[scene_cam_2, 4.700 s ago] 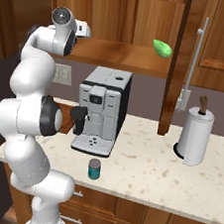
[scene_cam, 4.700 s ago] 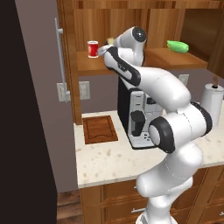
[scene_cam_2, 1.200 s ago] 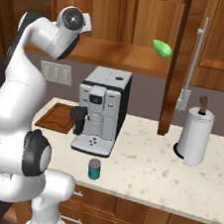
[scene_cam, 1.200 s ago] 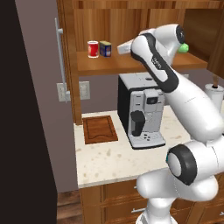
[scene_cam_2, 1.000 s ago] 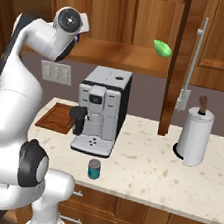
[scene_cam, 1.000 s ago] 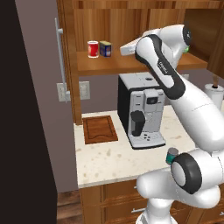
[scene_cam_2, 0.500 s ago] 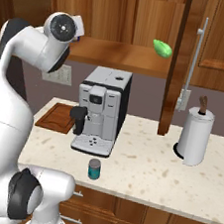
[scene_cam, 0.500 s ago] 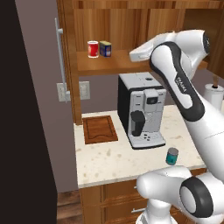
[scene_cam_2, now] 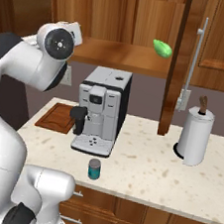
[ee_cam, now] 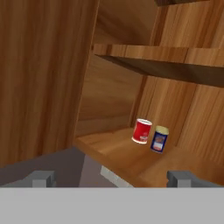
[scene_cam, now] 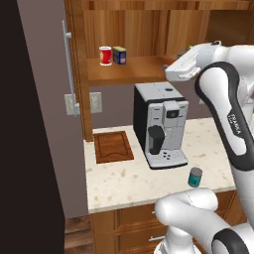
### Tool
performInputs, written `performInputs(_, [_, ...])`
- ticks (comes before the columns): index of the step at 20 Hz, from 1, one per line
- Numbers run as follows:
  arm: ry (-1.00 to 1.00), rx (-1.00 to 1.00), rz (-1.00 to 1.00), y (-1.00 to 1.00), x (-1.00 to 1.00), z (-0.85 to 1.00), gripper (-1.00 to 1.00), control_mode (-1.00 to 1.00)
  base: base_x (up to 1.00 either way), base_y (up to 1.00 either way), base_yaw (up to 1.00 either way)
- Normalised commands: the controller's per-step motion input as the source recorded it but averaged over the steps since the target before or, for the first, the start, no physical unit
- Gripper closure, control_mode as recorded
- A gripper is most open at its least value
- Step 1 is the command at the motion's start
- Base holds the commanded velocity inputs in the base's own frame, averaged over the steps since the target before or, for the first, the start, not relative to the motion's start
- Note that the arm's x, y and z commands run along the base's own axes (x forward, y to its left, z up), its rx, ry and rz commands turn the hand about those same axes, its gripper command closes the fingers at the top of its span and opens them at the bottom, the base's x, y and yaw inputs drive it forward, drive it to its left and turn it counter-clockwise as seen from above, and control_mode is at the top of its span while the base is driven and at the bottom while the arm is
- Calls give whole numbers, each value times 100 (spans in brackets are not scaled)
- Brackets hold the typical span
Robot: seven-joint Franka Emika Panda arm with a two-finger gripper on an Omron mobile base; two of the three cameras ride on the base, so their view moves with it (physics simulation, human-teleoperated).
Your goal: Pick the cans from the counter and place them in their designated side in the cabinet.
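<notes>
The dark blue can with the yellow top point(scene_cam: 119, 54) point(ee_cam: 159, 139) stands upright on the left part of the cabinet shelf point(scene_cam: 141, 70) point(ee_cam: 109, 151), close beside a red can point(scene_cam: 105, 55) point(ee_cam: 141, 131). The teal can point(scene_cam: 195, 177) point(scene_cam_2: 94, 169) stands on the beige counter point(scene_cam: 124, 181) point(scene_cam_2: 145, 176) near its front edge, in front of the coffee machine. My gripper point(ee_cam: 110, 177) is open and holds nothing. It hovers at shelf height, well back and to the right of the two shelf cans, looking towards them.
A black and silver coffee machine point(scene_cam: 159, 124) point(scene_cam_2: 100, 110) stands under the shelf. A wooden cutting board point(scene_cam: 112, 146) lies to its left, a paper towel roll point(scene_cam_2: 196, 135) to the right. A green thing point(scene_cam_2: 162, 48) sits on the shelf's right. A tall dark grey unit point(scene_cam: 34, 124) bounds the left.
My arm has swung back and to the right, away from the shelf's left end. The blue can now stands beside the red can. The gripper has opened.
</notes>
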Motion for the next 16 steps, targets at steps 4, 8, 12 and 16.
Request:
performInputs(4, [-9, 0, 0, -4, -60, 5, -100, -100, 0, 0, 0])
performInputs(8, [-3, 0, 0, 6, -32, 8, -100, -100, 0, 0, 0])
performInputs(12, [0, 0, 0, -3, -41, 2, -100, -100, 0, 0, 0])
performInputs(16, [3, 0, 0, -11, -46, 0, -100, -100, 0, 0, 0])
